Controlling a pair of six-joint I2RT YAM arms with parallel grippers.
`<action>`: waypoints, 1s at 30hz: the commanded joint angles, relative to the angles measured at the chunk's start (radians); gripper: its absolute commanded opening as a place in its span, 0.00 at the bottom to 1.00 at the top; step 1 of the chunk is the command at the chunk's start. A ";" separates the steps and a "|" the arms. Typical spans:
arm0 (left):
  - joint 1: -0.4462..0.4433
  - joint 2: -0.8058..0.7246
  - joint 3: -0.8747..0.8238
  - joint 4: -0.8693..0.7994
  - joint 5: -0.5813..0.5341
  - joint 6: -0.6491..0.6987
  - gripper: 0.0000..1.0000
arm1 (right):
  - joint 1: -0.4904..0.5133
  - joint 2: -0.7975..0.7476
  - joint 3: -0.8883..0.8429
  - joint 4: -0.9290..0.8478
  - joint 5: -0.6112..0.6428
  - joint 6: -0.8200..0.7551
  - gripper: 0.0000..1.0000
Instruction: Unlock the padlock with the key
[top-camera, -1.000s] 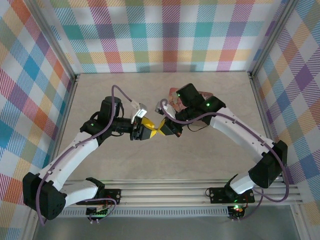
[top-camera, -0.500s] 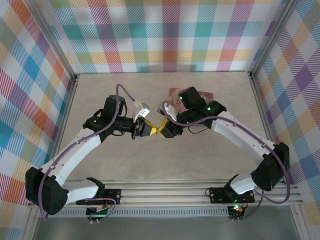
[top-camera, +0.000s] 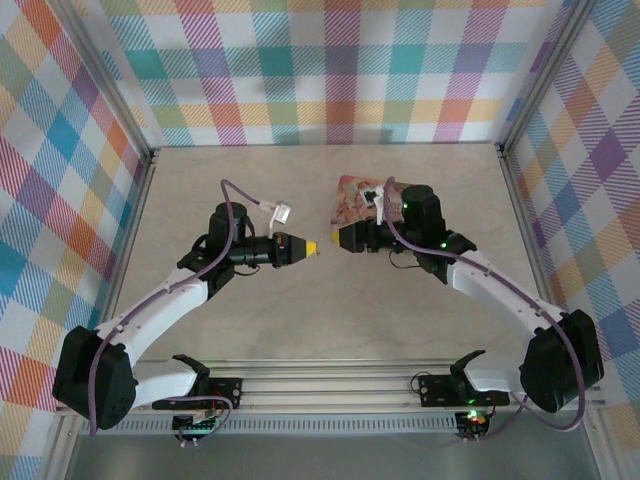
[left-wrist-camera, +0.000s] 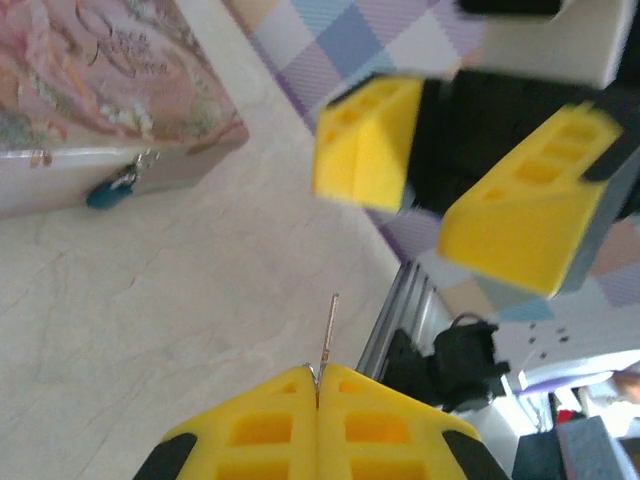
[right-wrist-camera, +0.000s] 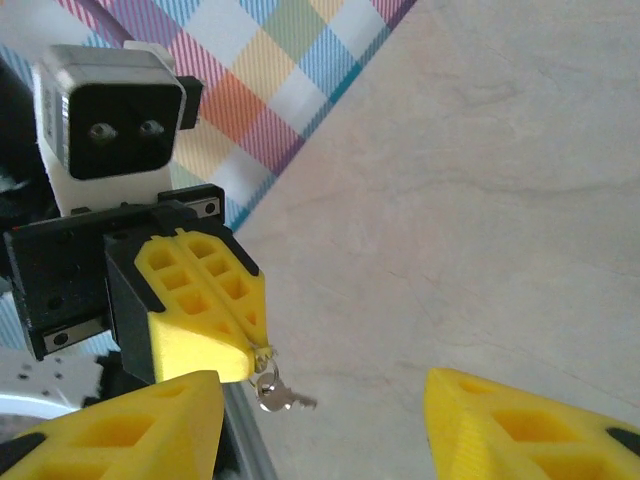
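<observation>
top external: the left gripper (top-camera: 310, 247) and the right gripper (top-camera: 338, 238) point at each other over the middle of the table (top-camera: 250, 330), their yellow tips near one another but apart. the pink box (top-camera: 352, 198) lies on the table just behind the right gripper. the left gripper's yellow tips look pressed together; the right one's gap is too small to judge here.

left wrist: the left gripper (left-wrist-camera: 317, 385) has its two yellow fingers (left-wrist-camera: 250, 430) closed flat against each other, with the thin metal key (left-wrist-camera: 328, 330) pinched in the seam and sticking straight out past the tips. facing it, the right gripper (left-wrist-camera: 440, 185) has its fingers (left-wrist-camera: 365, 140) spread apart with nothing between them. at upper left the pink box (left-wrist-camera: 100, 90) sits on the table (left-wrist-camera: 200, 320), and the padlock (left-wrist-camera: 110, 190), small with a blue part, hangs at the box's side wall, well apart from the key.

right wrist: the right gripper (right-wrist-camera: 320, 420) stands wide, one yellow finger (right-wrist-camera: 110, 425) at each bottom corner and bare table (right-wrist-camera: 480, 200) between. the left gripper (right-wrist-camera: 250, 352) is closed, and the key (right-wrist-camera: 278, 395) dangles from its tips on a small ring.
</observation>
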 joint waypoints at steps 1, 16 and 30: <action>0.000 -0.017 0.015 0.146 0.003 -0.129 0.00 | 0.004 0.015 -0.027 0.231 -0.068 0.170 0.54; -0.033 -0.055 0.056 0.099 0.010 -0.107 0.00 | 0.030 0.045 -0.029 0.321 -0.158 0.218 0.49; -0.051 -0.048 0.103 -0.038 0.016 0.004 0.00 | 0.049 0.095 0.002 0.348 -0.177 0.203 0.00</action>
